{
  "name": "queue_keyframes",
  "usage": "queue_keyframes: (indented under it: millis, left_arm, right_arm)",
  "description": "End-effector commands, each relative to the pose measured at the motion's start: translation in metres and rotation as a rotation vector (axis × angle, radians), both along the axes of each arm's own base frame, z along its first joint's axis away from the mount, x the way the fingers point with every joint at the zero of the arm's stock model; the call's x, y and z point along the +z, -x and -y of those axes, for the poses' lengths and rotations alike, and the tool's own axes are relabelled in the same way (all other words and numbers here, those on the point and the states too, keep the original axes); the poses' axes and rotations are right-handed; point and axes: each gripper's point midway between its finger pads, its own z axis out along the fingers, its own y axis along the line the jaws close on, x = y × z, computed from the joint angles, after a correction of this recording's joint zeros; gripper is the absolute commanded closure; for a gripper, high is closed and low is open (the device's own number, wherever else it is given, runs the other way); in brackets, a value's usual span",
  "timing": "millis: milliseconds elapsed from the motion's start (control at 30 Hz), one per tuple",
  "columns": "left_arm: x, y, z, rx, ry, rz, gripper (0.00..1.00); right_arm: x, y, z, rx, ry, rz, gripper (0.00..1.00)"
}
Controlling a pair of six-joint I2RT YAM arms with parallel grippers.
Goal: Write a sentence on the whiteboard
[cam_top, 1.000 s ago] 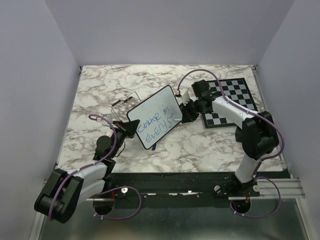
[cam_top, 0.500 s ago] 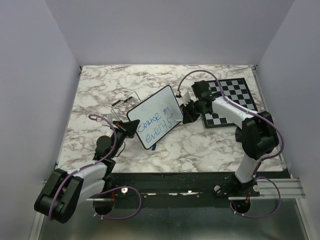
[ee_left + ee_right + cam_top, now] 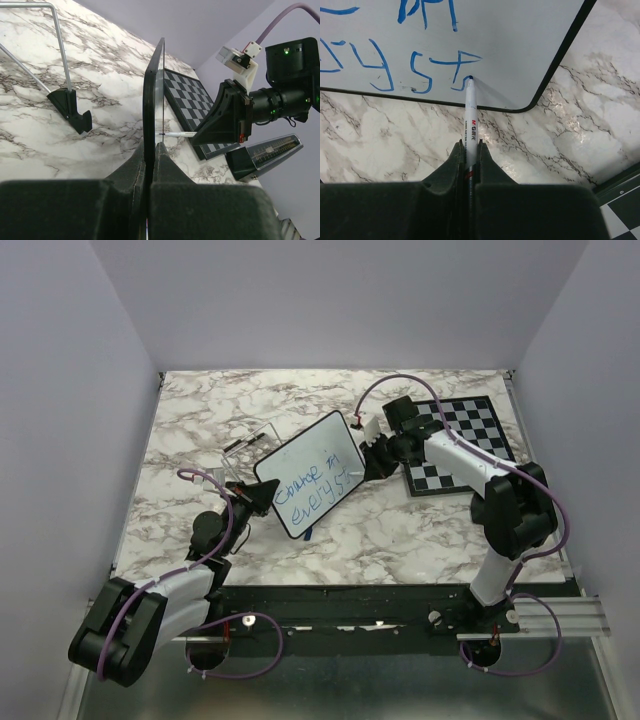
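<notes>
What changed: the right pincer (image 3: 368, 462) has moved a little toward 12 o'clock, and the bottom line has a new blue mark at its end
What it means: I think the last letter is being finished, so the writing job looks almost done
Where the board is: the whiteboard (image 3: 322, 443) is near the middle of the bench (image 3: 400, 530), held up on a slant with its face to the right arm
Left pincer: the left pincer (image 3: 149, 150) is clenched on the board's edge at 8 o'clock and holds it steady
Right pincer: it is squeezed tight on a white pen (image 3: 469, 112), at 3 o'clock from the board
Pen tip: it touches the board at the foot of the last blue letter
Words on the board: the sentence (image 3: 318, 483) has two wobbly blue lines; the top one may say "Change in", and the bottom one starts like "every" and ends in marks like "5t"
Words on the pen: I can read "M" and "G"; the rest is too small
Nearby: a chessboard (image 3: 470, 435) lies flat at 2 o'clock from the board
</notes>
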Motion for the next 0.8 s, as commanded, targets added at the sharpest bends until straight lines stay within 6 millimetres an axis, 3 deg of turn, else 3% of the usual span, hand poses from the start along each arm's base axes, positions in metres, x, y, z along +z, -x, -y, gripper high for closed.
queue_keyframes:
  millis: [0, 367, 767]
  left_arm:
    - [-0.021, 0.013, 0.004, -0.046, -0.043, -0.029, 1.00]
    - [-0.021, 0.013, 0.003, -0.045, -0.045, -0.028, 1.00]
    - [-0.021, 0.012, 0.005, -0.050, -0.039, -0.028, 1.00]
  right_arm:
    - [0.002, -0.020, 0.006, -0.068, 0.028, 0.046, 0.99]
    - [0.009, -0.030, 0.006, -0.091, 0.010, 0.069, 0.99]
    - [0.009, -0.020, -0.008, -0.029, -0.043, 0.032, 1.00]
